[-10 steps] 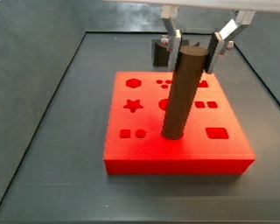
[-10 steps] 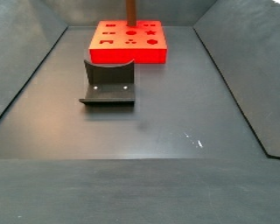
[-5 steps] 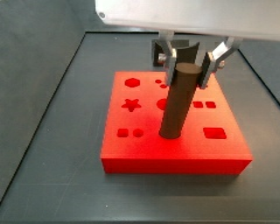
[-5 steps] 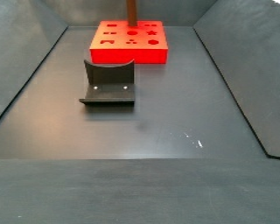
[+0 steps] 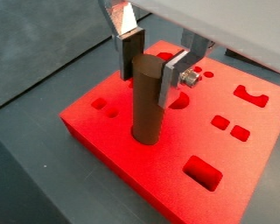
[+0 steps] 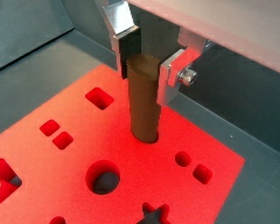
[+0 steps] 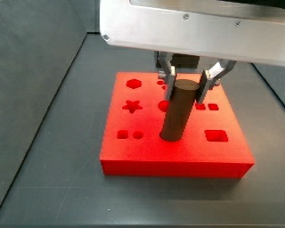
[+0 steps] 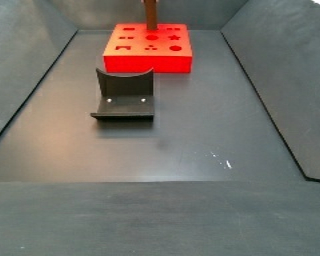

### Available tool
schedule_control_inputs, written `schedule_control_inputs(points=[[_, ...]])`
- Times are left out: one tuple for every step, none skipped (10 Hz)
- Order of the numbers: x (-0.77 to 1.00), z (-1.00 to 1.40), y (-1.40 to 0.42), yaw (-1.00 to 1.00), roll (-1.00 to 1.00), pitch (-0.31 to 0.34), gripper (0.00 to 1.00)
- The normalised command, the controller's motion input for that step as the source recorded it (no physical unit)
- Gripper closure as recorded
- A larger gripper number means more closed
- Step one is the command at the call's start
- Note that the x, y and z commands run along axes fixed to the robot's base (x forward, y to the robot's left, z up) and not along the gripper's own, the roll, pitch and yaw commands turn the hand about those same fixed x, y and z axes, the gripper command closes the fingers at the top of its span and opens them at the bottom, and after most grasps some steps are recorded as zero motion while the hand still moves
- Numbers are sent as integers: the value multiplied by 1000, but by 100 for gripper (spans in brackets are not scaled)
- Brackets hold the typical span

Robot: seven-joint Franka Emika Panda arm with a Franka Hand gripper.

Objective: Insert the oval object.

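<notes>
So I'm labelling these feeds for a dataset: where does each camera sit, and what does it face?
Wrist view: on the arm, looking down at the gripper straddling the brown oval peg standing in the red block.
Wrist view: same mount, opposite side; fingers, peg, block holes.
Side view: close, raised, facing the block; gripper and arm housing show.
Side view: far down the floor, facing the fixture with the block behind; no gripper visible.
All four share peg and block.

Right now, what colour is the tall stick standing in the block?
Brown. The oval object shows best in a wrist view, between the claw plates.
</notes>
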Motion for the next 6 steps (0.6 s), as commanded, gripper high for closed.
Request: schedule_control_inputs(points=[[0, -311, 0, 0, 0, -11, 100], [0, -371, 0, -9, 0, -26, 100], [0, -666, -89, -51, 0, -103, 100], [0, -723, -17, -40, -10, -126, 100], [0, -149, 0, 0, 0, 0, 100], [0, 0, 0, 0, 0, 0, 100]])
